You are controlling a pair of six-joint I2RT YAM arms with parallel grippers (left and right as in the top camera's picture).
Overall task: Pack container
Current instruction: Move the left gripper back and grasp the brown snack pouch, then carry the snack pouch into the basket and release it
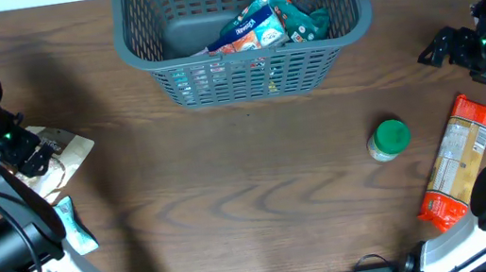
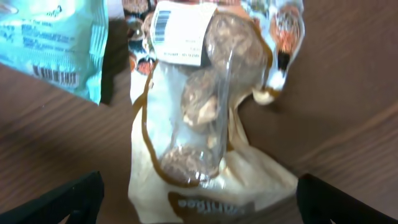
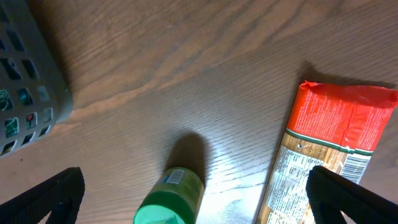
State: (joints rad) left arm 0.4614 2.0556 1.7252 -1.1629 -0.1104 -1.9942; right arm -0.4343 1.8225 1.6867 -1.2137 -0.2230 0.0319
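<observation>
The dark grey lattice container (image 1: 243, 69) stands at the back centre and holds several colourful packets (image 1: 256, 27); its corner shows in the right wrist view (image 3: 31, 81). My left gripper (image 1: 28, 155) is open over a cream packet of brown round snacks (image 2: 199, 118), its fingers either side of the packet's near end. The packet lies at the table's left (image 1: 60, 157). My right gripper (image 1: 460, 50) is open and empty, above the table at the far right. A green-lidded jar (image 1: 388, 139) and a long orange-ended pasta packet (image 1: 457, 163) lie below it; both show in the right wrist view, jar (image 3: 171, 199), packet (image 3: 323, 155).
A teal packet (image 1: 75, 226) lies on the table near the left arm's base; it shows in the left wrist view (image 2: 50, 43). The wooden table (image 1: 250, 183) stretches between the left packets and the jar.
</observation>
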